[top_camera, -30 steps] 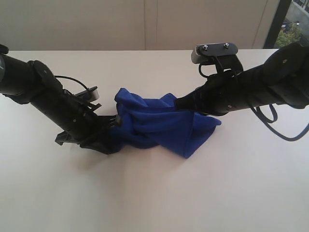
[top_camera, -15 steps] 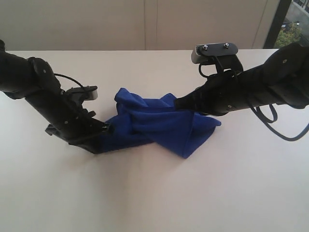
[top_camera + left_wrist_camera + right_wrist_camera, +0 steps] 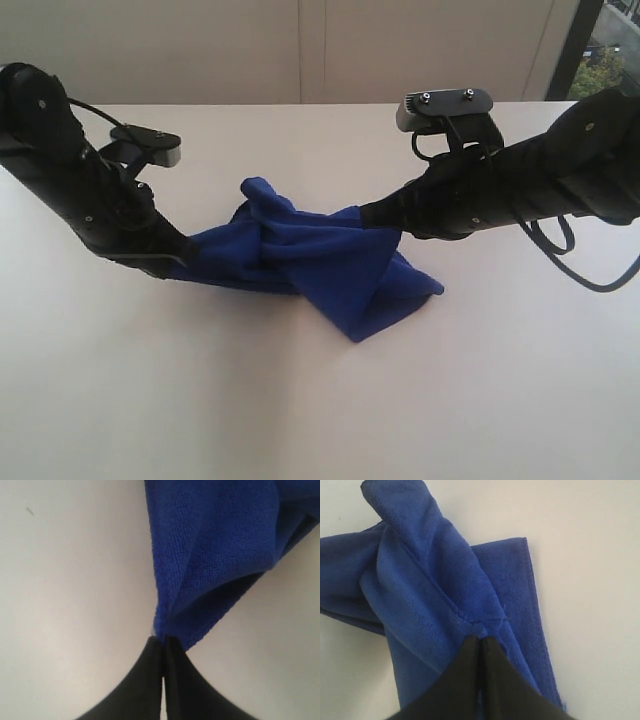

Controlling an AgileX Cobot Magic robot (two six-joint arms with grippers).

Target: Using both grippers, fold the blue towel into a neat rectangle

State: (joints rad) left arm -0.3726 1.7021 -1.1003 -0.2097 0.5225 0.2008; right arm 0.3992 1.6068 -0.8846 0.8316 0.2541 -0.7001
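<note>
Black jointed left gripper [image 3: 162,639] and black jointed right gripper [image 3: 480,639] are each clamping an edge of the crumpled royal-blue fleecy towel [image 3: 320,265] at the middle of the pale flat table [image 3: 300,410], so it's probably the spreading step, and next they need pulling apart until it's taut and flat.

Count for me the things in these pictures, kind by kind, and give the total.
blue towel: 1
claws: 2, the left claw and the right claw, each shut on the towel
table: 1
Total: 4
</note>
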